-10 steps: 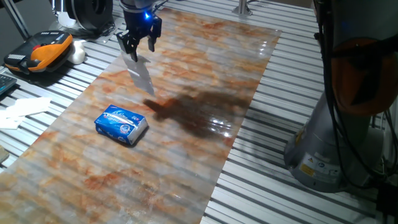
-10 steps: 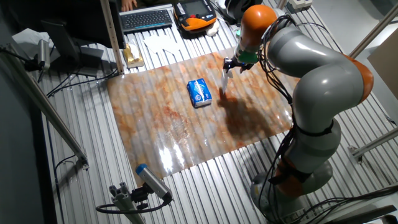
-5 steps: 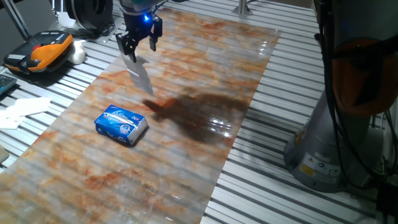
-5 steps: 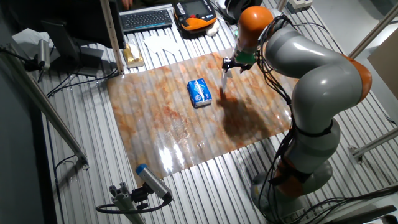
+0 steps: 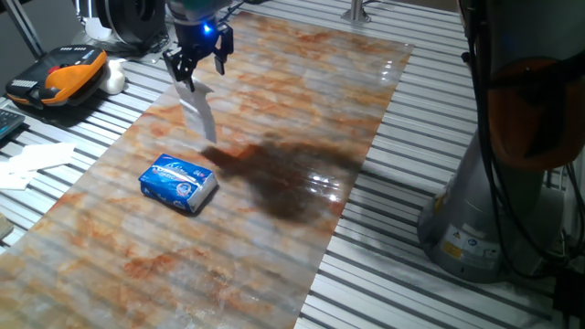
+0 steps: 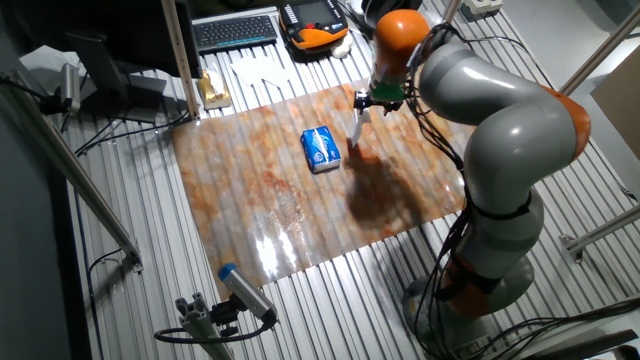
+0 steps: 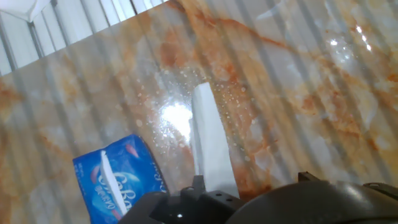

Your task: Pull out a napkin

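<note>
My gripper is open at the top of the white napkin, which hangs free below it, above the marbled mat. It is up and to the far side of the blue tissue pack, which lies flat on the mat. In the other fixed view the gripper is above the napkin to the right of the pack. In the hand view the napkin hangs as a folded strip from the fingers, with the pack at the lower left.
The marbled mat lies on grey metal slats. An orange and black device and white papers sit to the left. A keyboard is at the back. The robot base stands at the right.
The gripper has stayed nearly in place, the hanging napkin with it. The pack has not moved.
</note>
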{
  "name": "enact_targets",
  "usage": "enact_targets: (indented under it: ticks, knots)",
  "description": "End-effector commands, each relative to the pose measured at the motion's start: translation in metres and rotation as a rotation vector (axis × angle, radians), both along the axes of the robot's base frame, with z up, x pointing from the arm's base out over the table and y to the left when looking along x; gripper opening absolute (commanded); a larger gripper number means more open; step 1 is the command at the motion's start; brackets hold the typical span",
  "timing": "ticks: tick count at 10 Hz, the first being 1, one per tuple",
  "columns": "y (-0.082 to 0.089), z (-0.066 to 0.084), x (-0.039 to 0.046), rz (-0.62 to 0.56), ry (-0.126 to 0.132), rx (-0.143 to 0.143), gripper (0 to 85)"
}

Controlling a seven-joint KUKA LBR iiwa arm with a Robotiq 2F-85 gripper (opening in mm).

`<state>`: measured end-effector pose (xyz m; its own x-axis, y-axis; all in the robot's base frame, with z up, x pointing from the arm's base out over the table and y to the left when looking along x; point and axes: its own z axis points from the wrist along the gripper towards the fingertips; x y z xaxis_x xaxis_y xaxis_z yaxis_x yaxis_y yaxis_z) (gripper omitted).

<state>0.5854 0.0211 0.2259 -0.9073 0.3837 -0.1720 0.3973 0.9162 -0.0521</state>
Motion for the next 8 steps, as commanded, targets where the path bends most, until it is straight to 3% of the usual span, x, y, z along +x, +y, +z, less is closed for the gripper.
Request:
enact_targets:
  ticks: [1,2,3,6,8]
  knots:
    - [-0.0005,0.0007,0.0003,-0.007,-0.001,0.014,68.0]
    - [0.0001,0.0004,0.0007,-0.014,0.002,0.047,68.0]
    - [-0.0012,0.0019,-0.0014,-0.023,0.002,0.059,68.0]
    - [-0.0019,0.0004,-0.0003,-0.040,-0.011,0.033,68.0]
    - [-0.0015,0.0020,-0.0027,-0.042,0.003,0.058,68.0]
